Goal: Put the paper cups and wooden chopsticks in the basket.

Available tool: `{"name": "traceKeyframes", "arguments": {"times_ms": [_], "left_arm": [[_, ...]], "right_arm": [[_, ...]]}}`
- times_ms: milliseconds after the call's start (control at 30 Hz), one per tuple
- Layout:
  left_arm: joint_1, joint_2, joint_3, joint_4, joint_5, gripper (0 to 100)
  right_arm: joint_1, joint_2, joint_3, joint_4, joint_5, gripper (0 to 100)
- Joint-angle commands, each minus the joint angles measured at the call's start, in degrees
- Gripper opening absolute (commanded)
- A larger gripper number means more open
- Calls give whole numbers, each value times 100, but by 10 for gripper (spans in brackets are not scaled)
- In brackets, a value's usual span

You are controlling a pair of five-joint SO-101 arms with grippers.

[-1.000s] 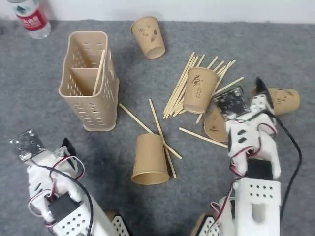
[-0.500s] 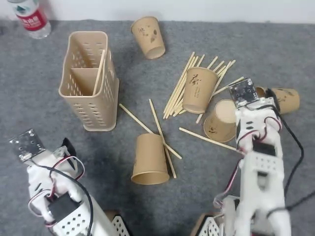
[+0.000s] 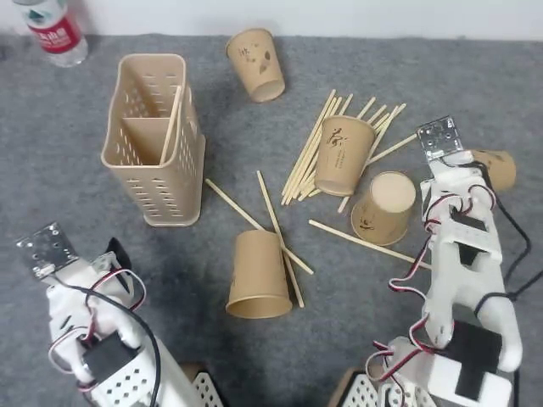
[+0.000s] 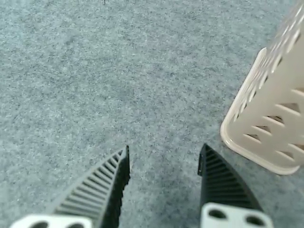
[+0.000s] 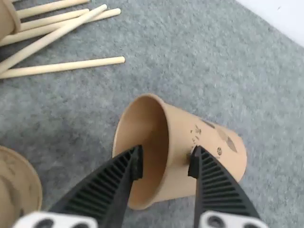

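Seen from above, a bottle is cut off by the top edge, and the left arm and right arm run off the bottom edge. The right arm covers most of a fallen cup, leaving one end in sight. Another fallen cup hides the middles of several loose chopsticks, and the basket hides the lower ends of the chopsticks inside it. In the left wrist view, the basket and the left gripper are cropped by the picture's edge. In the right wrist view, the right gripper straddles the fallen cup's rim; whether its fingertips touch the wall cannot be told. A neighbouring cup is cropped there too.
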State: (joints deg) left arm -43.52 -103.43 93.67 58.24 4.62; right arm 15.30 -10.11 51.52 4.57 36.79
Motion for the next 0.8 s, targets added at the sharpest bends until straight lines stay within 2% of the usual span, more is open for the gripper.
{"name": "traceKeyframes", "arguments": {"times_ms": [0, 133, 267, 333, 467, 633, 767], "left_arm": [[35, -97, -13, -132, -79, 224], [35, -97, -13, -132, -79, 224], [35, -97, -13, -132, -79, 224], [35, -97, -13, -132, -79, 224], [35, -97, -13, -132, -79, 224], [35, -97, -13, -132, -79, 224], [35, -97, -13, -132, -79, 224]], "right_arm": [[154, 4, -299, -268, 158, 189], [295, 13, -299, -347, 607, 188], [435, 13, -334, -514, 668, 184], [470, 13, -360, -558, 695, 136], [470, 84, -334, -664, 1248, 26], [488, 365, -360, -664, 1635, 13], [593, 295, -360, -620, 1618, 7]]}}
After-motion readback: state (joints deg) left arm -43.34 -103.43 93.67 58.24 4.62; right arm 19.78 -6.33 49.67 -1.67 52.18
